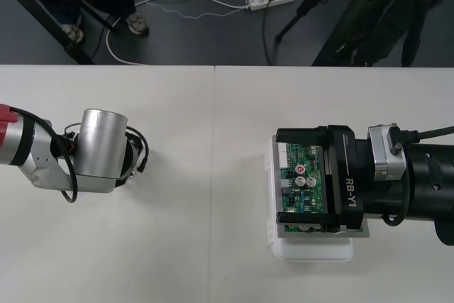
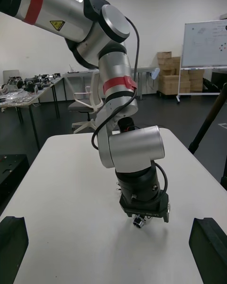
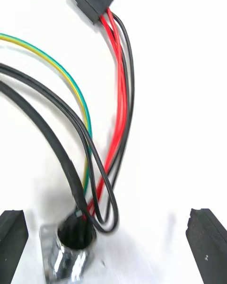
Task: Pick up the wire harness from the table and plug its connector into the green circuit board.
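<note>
spanning the front view, the table (image 1: 213,196) leaves broad room between the arms, both clear of its far edge. at right centre the right gripper (image 1: 278,177) hovers well above the green circuit board (image 1: 305,179), fingers wide, holding nothing. at left centre the left gripper (image 3: 109,215), likewise spread and empty, hangs over the wire harness (image 3: 120,99), which lies lengthwise from socket (image 3: 66,253), beside one finger, out to plug (image 3: 87,0).

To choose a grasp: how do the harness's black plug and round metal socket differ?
The small black plug is dull and boxy; the round metal socket is shiny, with a flange. The plug lies beyond the left gripper's open fingers; the socket lies between them. Both rest on the table.
</note>
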Controlling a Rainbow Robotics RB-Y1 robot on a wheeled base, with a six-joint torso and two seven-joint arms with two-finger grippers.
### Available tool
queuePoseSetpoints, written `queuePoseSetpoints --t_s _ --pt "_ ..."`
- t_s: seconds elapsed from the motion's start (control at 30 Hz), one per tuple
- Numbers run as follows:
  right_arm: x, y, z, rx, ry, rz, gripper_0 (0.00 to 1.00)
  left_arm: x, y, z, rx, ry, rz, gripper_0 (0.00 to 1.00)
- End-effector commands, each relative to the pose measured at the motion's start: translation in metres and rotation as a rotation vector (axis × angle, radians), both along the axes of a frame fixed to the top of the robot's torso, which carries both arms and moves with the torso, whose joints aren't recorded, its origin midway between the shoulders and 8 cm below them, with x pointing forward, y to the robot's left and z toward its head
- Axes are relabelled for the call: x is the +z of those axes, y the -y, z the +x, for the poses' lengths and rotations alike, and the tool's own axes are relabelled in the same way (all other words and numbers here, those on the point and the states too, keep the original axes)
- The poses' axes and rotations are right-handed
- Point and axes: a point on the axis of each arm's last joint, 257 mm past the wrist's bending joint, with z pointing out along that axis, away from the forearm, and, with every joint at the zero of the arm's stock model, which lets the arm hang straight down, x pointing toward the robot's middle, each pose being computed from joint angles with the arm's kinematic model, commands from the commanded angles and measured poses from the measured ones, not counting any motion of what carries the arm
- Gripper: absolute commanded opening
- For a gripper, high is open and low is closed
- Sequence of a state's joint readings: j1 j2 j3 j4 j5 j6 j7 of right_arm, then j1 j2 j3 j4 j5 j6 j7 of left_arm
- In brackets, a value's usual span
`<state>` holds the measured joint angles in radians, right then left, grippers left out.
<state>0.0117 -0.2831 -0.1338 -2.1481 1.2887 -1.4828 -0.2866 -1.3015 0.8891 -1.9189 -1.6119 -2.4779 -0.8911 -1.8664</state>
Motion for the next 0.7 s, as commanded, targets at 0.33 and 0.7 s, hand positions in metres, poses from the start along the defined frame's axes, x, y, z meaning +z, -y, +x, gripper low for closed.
queuePoseSetpoints --t_s 0.33,0.7 --pt "0.004 0.005 -0.005 -0.008 0.001 -0.007 1.00 -0.035 0.008 -0.020 -0.129 -0.076 0.048 0.97" --pt "0.003 0.005 -0.005 -0.009 -0.003 -0.007 1.00 -0.045 0.021 -0.031 -0.122 -0.099 0.021 0.62"
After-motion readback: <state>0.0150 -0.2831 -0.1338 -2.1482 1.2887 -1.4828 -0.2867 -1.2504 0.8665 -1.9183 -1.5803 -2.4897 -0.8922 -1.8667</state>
